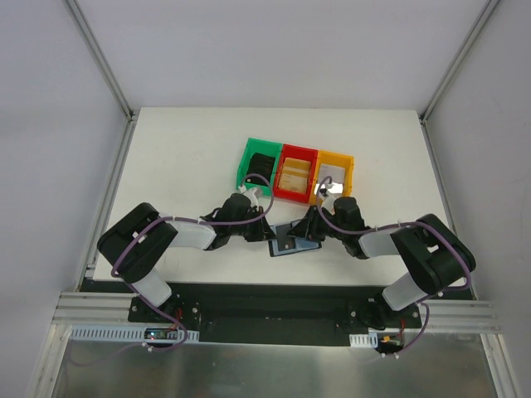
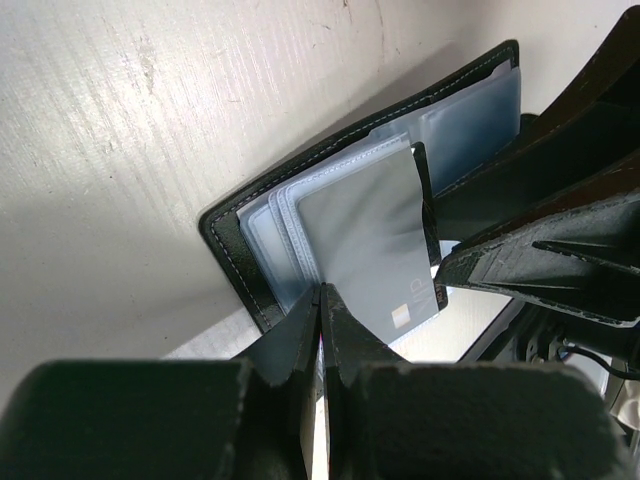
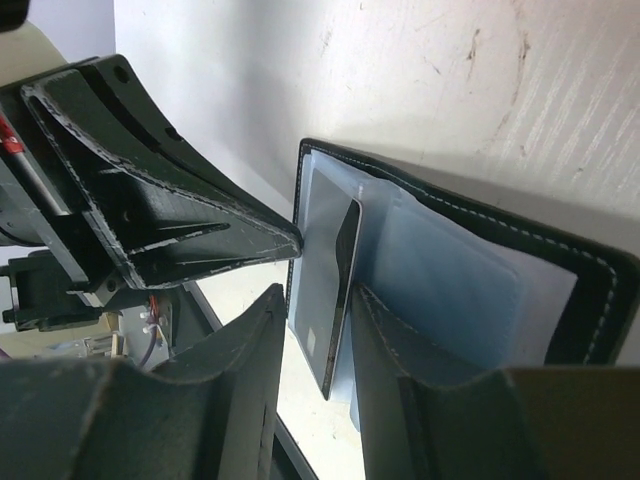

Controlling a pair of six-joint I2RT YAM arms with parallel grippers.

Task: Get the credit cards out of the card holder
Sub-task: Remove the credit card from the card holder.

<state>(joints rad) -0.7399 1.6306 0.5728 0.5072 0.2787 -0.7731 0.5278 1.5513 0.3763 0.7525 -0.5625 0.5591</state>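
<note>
The black card holder (image 1: 292,240) lies open on the white table between my two grippers, its grey-blue plastic sleeves showing (image 2: 270,225). A grey credit card (image 2: 365,240) sticks partway out of a sleeve. My left gripper (image 1: 262,230) is shut, its tips (image 2: 322,292) pinched at the near edge of the sleeves, beside the card. My right gripper (image 1: 313,225) is open. Its two fingers straddle the protruding card (image 3: 318,270), one finger on each side, the right one against a sleeve. A gap shows between the left finger (image 3: 262,330) and the card.
A green bin (image 1: 249,153), a red bin (image 1: 299,149) and a yellow bin (image 1: 336,157) stand in a row just behind the card holder. The right gripper's fingers (image 2: 540,265) crowd the right of the left wrist view. The table's front edge is close in front of both grippers.
</note>
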